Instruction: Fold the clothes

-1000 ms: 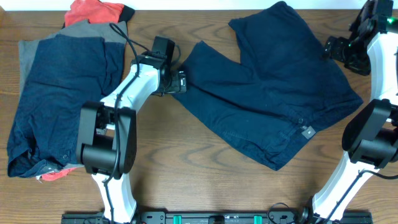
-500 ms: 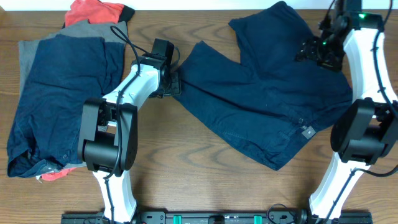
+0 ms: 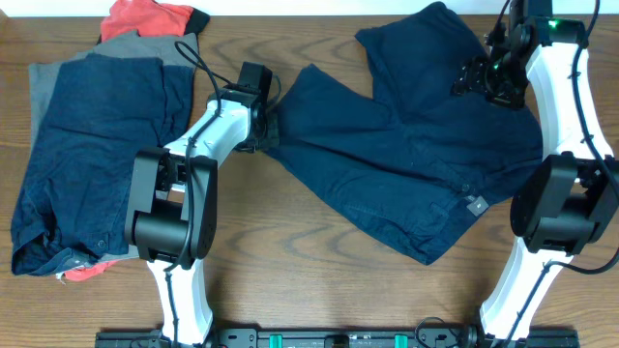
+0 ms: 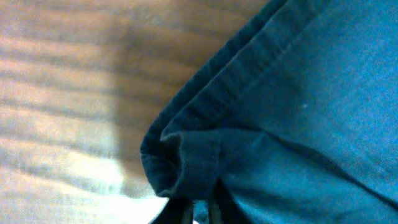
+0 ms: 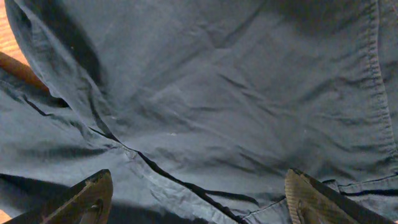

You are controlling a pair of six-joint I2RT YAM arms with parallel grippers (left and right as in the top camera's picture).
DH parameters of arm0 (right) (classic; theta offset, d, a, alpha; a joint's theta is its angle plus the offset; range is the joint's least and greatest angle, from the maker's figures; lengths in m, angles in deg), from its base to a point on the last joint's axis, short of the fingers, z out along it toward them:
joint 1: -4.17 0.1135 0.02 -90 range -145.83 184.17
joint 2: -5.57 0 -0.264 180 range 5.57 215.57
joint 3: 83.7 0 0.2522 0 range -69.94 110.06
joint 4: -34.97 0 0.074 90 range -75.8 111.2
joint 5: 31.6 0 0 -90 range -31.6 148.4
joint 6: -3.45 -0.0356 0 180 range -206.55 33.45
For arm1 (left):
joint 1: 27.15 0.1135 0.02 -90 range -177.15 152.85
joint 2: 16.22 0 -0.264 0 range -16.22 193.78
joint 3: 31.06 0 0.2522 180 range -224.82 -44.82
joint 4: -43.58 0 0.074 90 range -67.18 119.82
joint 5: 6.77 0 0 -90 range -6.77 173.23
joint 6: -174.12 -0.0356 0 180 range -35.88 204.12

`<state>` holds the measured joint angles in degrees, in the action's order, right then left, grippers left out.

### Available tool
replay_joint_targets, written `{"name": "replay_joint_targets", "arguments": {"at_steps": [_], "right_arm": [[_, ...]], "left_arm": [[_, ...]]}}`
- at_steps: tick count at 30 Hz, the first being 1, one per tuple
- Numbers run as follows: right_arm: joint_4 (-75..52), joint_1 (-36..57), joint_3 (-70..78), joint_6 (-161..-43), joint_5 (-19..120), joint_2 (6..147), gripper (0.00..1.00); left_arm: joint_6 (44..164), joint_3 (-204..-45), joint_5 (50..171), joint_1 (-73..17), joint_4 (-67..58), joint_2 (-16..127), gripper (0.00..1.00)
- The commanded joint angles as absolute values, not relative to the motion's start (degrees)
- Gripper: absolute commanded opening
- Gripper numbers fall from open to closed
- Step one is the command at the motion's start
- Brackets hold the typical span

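Note:
The dark navy shorts [image 3: 406, 145] lie spread flat at centre-right, waistband button [image 3: 468, 188] toward the front right. My left gripper [image 3: 273, 128] sits at the left leg's hem. In the left wrist view the hem [image 4: 186, 155] is bunched and pinched between the fingertips of that gripper [image 4: 200, 211], so it is shut on the cloth. My right gripper [image 3: 471, 79] hovers over the far right part of the shorts. The right wrist view shows its fingers [image 5: 84, 200] wide apart, gripper [image 5: 199, 202] open, with only flat cloth [image 5: 217, 93] below.
A pile of other clothes lies at the left: a navy piece [image 3: 92, 145] on top, grey [image 3: 145, 44] under it, red-orange with black trim [image 3: 145, 14] at the back. Bare wooden table [image 3: 319, 280] shows in front of the shorts.
The left gripper closed on the shorts' left hem. The right arm swung in from the table's right edge to above the shorts, jaws staying wide.

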<state>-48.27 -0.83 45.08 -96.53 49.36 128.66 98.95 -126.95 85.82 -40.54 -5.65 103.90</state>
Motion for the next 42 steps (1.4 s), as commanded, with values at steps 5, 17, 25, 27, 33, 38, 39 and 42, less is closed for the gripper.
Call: {"name": "replay_joint_targets", "arguments": {"at_steps": [5,17,25,27,33,38,39,42], "right_arm": [[-48.46,0.18,46.19,-96.09,49.14,128.37,0.87],[-48.46,0.48,44.69,-97.92,50.43,128.48,0.86],[-52.05,-0.98,43.83,-104.92,56.07,128.48,0.88],[-53.67,-1.92,43.83,-106.56,56.05,128.48,0.87],[-60.57,-4.19,43.70,-111.04,59.31,128.48,0.89],[-61.34,-4.83,39.96,-110.95,60.14,128.48,0.91],[-60.88,-4.78,38.65,-110.97,60.09,128.48,0.91],[-58.15,-4.63,33.63,-111.02,59.57,128.48,0.90]], "left_arm": [[102.89,-125.62,85.54,-40.21,-20.33,107.29,0.06],[103.30,-124.44,85.56,-38.57,-41.14,107.29,0.06],[103.10,-124.41,81.84,-38.62,-41.97,103.86,0.73],[103.08,-125.05,81.56,-38.62,-41.86,100.51,0.82],[102.21,-126.36,80.60,-38.64,-38.19,86.50,0.99],[101.03,-126.36,80.64,-38.75,-29.16,75.70,0.98],[100.39,-126.36,80.66,-38.75,-27.70,74.55,0.98],[98.12,-126.36,80.86,-38.75,-23.24,71.99,0.98]]}}
